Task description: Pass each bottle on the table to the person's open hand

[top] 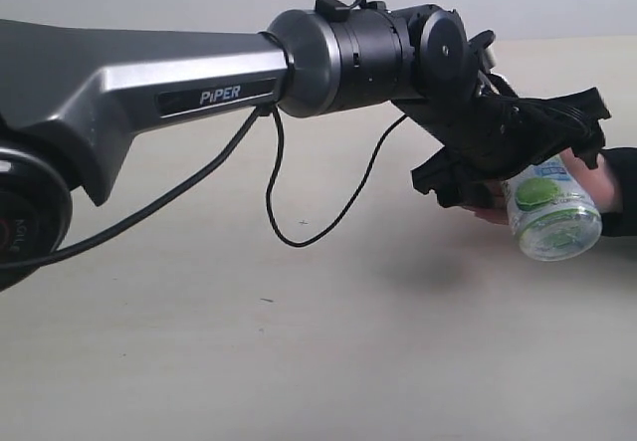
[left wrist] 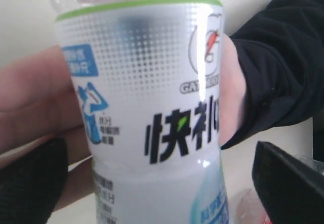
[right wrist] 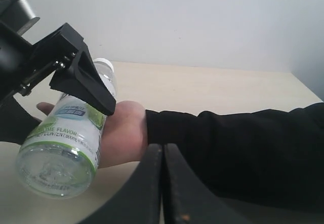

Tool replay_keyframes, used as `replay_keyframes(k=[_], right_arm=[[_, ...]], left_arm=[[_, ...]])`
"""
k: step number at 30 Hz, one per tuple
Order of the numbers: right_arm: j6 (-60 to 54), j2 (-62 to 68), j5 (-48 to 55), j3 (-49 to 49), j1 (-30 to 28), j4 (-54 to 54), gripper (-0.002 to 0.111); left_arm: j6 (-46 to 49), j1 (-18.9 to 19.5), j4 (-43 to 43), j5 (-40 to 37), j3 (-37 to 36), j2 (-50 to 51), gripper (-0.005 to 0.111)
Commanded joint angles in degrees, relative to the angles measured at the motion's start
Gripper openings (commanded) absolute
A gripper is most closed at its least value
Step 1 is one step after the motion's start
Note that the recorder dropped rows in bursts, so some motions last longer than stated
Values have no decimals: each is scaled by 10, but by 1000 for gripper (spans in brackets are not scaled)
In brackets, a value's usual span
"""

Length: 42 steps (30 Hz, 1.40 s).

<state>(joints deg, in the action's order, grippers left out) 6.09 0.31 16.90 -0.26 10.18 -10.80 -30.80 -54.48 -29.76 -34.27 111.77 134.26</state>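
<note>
A clear bottle (top: 552,212) with a white and green label lies tilted in the person's open hand (top: 600,175) at the right, cap end pointing away past the palm. My left gripper (top: 518,152) straddles it, open. In the left wrist view, bare gaps show between the bottle (left wrist: 152,107) and both dark fingers (left wrist: 288,183), and the hand (left wrist: 30,102) lies behind the label. The right wrist view shows the same bottle (right wrist: 61,143) resting on the hand (right wrist: 124,133). My right gripper (right wrist: 163,183) is shut and empty, well above the table (top: 299,341).
The person's black sleeve (right wrist: 238,153) lies across the tabletop at the right. My left arm (top: 149,83) spans the exterior view from the left, its cable (top: 289,232) hanging down. A bit of clear, pinkish plastic (left wrist: 243,205) shows beside the left gripper's finger.
</note>
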Motion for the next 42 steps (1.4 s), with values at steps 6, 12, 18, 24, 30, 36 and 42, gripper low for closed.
replay_keyframes(k=[6,12,18,24,30,36,42], right_arm=[[0,-3,-4,3,-2,-1,0],[0,-3,-4,3,-2,-1,0],[0,-3,-4,3,-2,-1,0],[0,-3,-4,3,-2,-1,0],[0,-3,-4,3,-2,-1,0],[0,-3,-4,3,-2,-1,0],[0,-3,-4,3,-2,-1,0]], left_arm=[[29,10,-1,-14,2,-19,95],[68,22,-4,-52,2,-43,95],[100,36,3,-89,2,-68,95],[163,54,6,-116,2,-102,95],[249,67,11,-145,2,-141,94],[298,77,39,-179,2,-169,76],[312,77,85,-223,2,-180,3]])
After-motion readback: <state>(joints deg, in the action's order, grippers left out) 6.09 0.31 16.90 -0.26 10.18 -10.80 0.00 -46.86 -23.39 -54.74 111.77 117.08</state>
